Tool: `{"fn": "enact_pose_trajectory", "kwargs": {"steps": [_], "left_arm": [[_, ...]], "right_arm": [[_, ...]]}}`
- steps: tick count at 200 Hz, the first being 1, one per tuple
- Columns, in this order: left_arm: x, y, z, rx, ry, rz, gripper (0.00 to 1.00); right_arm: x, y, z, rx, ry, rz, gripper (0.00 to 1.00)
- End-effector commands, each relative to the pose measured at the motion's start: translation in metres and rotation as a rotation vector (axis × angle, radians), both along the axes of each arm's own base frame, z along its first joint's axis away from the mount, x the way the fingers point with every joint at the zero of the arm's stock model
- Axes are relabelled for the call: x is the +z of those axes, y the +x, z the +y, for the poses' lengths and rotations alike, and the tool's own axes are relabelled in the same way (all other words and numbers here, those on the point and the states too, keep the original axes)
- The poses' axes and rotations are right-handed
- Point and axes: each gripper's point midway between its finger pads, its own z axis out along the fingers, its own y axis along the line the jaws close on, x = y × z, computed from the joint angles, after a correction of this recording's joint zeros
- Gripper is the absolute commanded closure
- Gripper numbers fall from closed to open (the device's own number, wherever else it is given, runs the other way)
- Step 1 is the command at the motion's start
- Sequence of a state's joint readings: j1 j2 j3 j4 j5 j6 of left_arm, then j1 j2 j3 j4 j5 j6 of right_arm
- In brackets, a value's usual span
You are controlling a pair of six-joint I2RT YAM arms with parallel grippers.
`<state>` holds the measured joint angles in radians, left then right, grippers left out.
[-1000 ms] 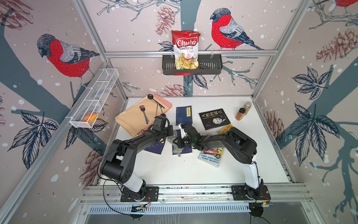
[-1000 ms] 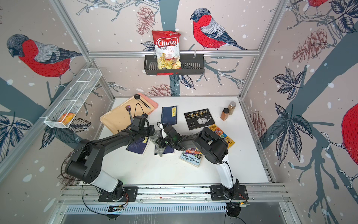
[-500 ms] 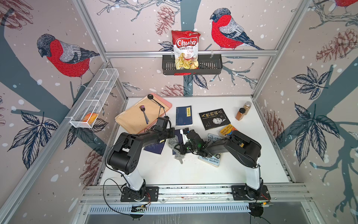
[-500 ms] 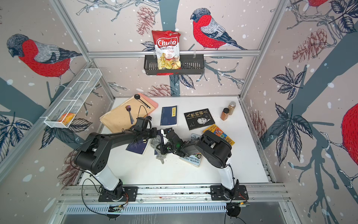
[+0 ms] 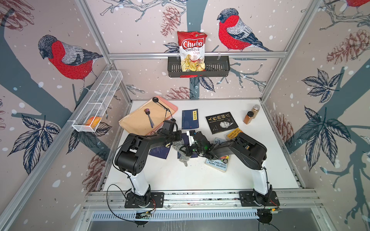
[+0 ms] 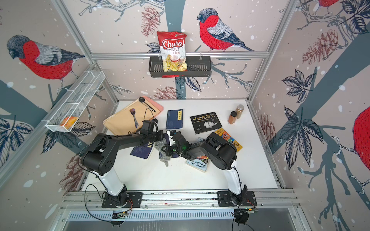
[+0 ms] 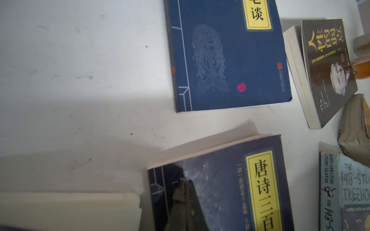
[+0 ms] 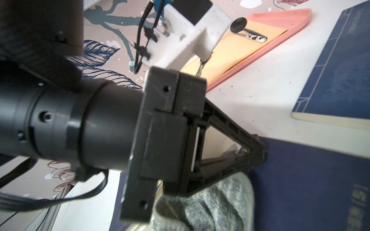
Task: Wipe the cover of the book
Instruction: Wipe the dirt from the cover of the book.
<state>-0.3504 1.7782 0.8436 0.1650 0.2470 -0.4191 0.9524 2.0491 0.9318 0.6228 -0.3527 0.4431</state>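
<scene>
Left gripper (image 7: 183,181), its jaws pressed together, bears tip-down on the cover of the dark blue book (image 7: 220,190) with the yellow title strip, near one corner. Right gripper (image 5: 185,150), closed too, hangs low over the same book, just beside the left one. White table (image 5: 200,180) carries the book flat. Another blue book (image 5: 190,120) lies beyond it, apart. Grey cloth (image 5: 181,155) sits bunched on the book's cover, pinched in the right gripper.
</scene>
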Motion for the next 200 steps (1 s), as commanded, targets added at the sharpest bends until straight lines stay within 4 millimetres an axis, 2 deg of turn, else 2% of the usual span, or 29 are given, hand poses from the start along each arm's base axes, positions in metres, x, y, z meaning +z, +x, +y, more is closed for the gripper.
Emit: {"fn": "enact_pose_trajectory", "kwargs": {"steps": [1, 20, 38, 52, 86, 104, 122, 156, 169, 184, 200], "left_arm": [[-0.015, -0.009, 0.005, 0.005, 0.032, 0.056, 1.0], [-0.019, -0.011, 0.005, 0.004, 0.033, 0.066, 1.0], [-0.019, -0.012, 0.007, 0.006, 0.034, 0.067, 1.0], [-0.02, -0.013, 0.007, 0.005, 0.036, 0.069, 1.0], [-0.023, -0.014, 0.006, 0.004, 0.029, 0.074, 1.0], [-0.026, -0.014, 0.005, 0.002, 0.023, 0.083, 1.0], [-0.028, -0.014, 0.005, 0.004, 0.024, 0.085, 1.0], [-0.028, -0.013, 0.005, 0.005, 0.029, 0.082, 1.0], [-0.028, -0.013, 0.006, 0.004, 0.031, 0.083, 1.0], [-0.029, -0.014, 0.005, 0.003, 0.033, 0.085, 1.0], [-0.028, -0.013, 0.006, 0.002, 0.033, 0.084, 1.0]], "right_arm": [[-0.032, -0.04, -0.023, 0.057, -0.154, 0.083, 1.0], [-0.032, -0.063, -0.024, 0.098, -0.175, 0.087, 1.0], [-0.032, -0.059, -0.024, 0.077, -0.189, 0.076, 1.0], [-0.032, -0.041, -0.024, 0.034, -0.194, 0.068, 1.0], [-0.026, 0.027, -0.024, -0.097, -0.172, 0.074, 1.0], [-0.027, 0.045, -0.026, -0.127, -0.18, 0.081, 1.0], [-0.026, 0.035, -0.029, -0.109, -0.187, 0.087, 1.0], [-0.034, -0.027, -0.034, 0.0, -0.22, 0.112, 1.0], [-0.036, -0.043, -0.034, 0.03, -0.223, 0.127, 1.0], [-0.038, -0.04, -0.036, 0.01, -0.222, 0.146, 1.0], [-0.041, -0.014, -0.043, -0.061, -0.218, 0.164, 1.0]]}}
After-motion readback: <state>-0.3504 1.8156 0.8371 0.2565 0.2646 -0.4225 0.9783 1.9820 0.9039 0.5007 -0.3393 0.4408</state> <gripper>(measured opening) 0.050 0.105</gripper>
